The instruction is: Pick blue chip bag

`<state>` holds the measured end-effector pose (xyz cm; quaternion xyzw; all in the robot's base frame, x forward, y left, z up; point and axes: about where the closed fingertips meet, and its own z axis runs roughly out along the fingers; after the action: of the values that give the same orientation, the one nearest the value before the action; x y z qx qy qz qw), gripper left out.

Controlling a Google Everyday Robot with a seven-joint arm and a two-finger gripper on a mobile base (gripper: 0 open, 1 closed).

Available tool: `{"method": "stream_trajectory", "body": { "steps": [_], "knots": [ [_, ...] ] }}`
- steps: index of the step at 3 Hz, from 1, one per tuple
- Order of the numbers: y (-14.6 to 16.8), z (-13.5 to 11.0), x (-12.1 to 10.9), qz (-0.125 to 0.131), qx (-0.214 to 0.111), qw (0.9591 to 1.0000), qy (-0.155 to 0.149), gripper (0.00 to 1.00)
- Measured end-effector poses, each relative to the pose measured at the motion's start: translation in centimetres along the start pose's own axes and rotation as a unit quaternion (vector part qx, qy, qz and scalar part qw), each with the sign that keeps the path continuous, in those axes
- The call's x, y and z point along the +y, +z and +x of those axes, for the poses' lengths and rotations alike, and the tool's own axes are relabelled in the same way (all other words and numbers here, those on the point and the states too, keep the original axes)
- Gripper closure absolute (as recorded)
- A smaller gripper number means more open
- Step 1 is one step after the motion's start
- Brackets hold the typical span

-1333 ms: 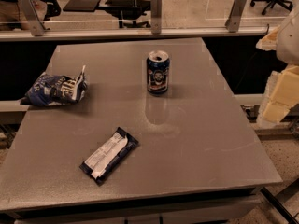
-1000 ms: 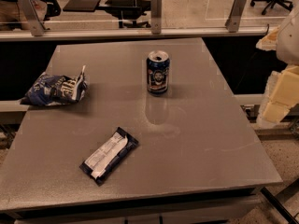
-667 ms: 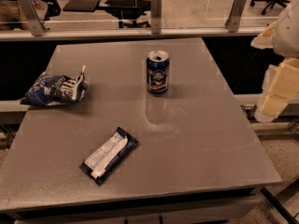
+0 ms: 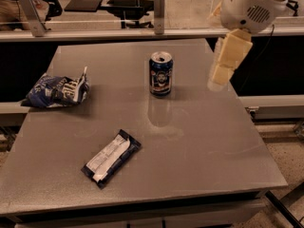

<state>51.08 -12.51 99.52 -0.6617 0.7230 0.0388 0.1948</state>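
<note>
The blue chip bag (image 4: 58,90) lies crumpled at the left edge of the grey table (image 4: 199,141), dark blue with white lettering and a silvery torn tip. My gripper (image 4: 222,68) hangs from the white arm at the upper right, above the table's right side, to the right of the blue drink can (image 4: 161,73) and far from the bag. It holds nothing.
A flat black bar wrapper with a white label (image 4: 111,157) lies in the front middle. A rail with metal posts (image 4: 159,6) runs behind the table. Floor shows at the right.
The arm has swung in from the right edge to over the table's right side, nearer the can. The bag, can and wrapper have not moved.
</note>
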Motion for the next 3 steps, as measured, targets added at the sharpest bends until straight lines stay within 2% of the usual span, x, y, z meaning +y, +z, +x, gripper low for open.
{"method": "stream_trajectory", "body": {
  "steps": [1,2,3],
  "knots": [
    [1.9,-4.7,-1.9,-0.005,-0.017,0.9992,-0.035,0.00],
    [4.9,-9.9,-2.8,-0.017,-0.019,0.9970,-0.073,0.00],
    [7.6,-14.4,-2.7,-0.037,-0.020,0.9932,-0.108,0.00]
  ]
}}
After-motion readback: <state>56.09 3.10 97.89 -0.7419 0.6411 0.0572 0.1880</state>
